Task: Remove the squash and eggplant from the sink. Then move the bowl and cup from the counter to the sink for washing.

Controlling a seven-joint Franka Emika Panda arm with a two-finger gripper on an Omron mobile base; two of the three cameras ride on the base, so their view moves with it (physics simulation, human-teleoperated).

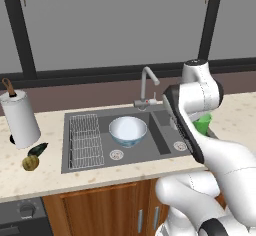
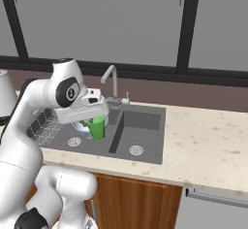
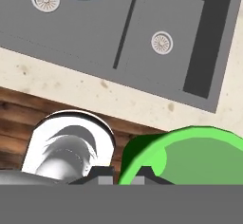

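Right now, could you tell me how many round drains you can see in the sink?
2. One drain sits in the larger basin of the sink, in front of the bowl; the other drain is in the smaller right basin. None seems hidden.

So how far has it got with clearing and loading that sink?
Mostly done, it seems. The squash and eggplant lie on the counter by the paper towel roll, and the bowl sits in the sink. The gripper is shut on the green cup, held in front of the sink; only putting it in remains.
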